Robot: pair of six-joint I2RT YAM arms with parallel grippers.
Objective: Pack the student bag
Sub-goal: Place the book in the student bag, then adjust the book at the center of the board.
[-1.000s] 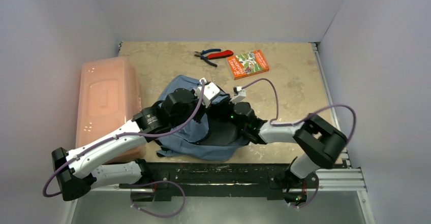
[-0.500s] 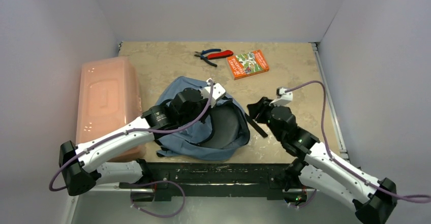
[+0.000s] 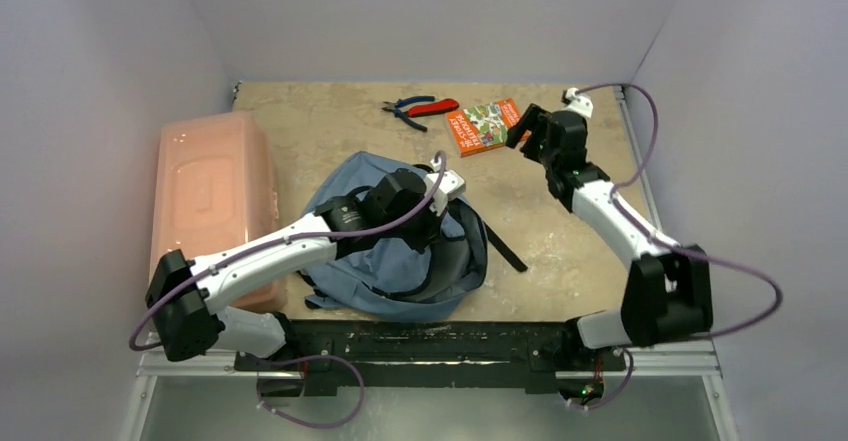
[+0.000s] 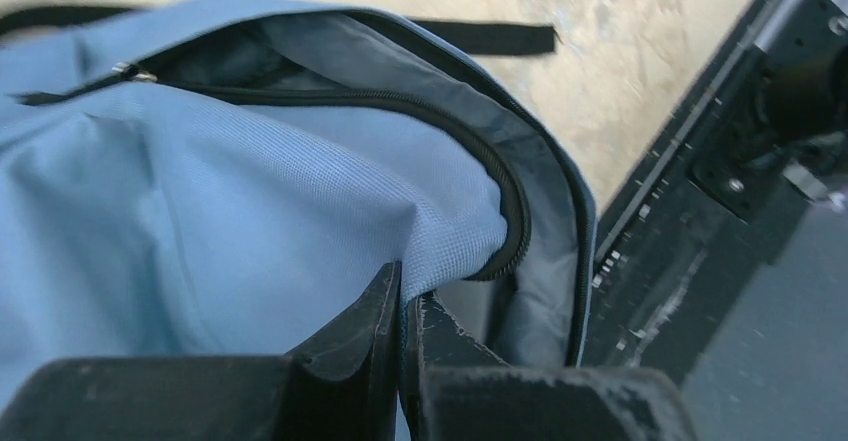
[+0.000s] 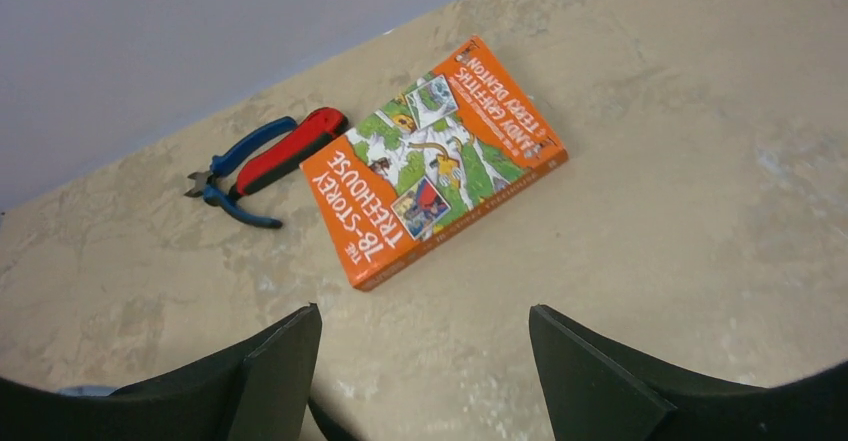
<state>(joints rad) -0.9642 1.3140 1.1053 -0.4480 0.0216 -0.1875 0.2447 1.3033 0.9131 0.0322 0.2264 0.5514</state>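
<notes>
The grey-blue student bag [image 3: 385, 261] lies at the table's near middle with its main zip open. My left gripper [image 3: 432, 229] is shut on the edge of the bag's front panel [image 4: 250, 191], beside the zip, and holds it up off the grey lining. In the left wrist view the left gripper [image 4: 405, 286] pinches the fabric between its jaws. My right gripper [image 3: 527, 127] hangs open at the far right, just beside an orange book [image 3: 487, 126]. In the right wrist view the right gripper [image 5: 425, 311] is empty, a short way from the book [image 5: 435, 161].
Red and blue pliers [image 3: 420, 108] lie left of the book, pliers [image 5: 262, 166] near the back wall. A pink translucent box [image 3: 213, 196] fills the left side. A black bag strap [image 3: 503, 251] trails right of the bag. The black mounting rail [image 3: 420, 346] runs along the near edge.
My right arm pulled away from the bag and swung to the far right beside the book, its jaws opening wide. My left arm reached further right, keeping its grip on the bag.
</notes>
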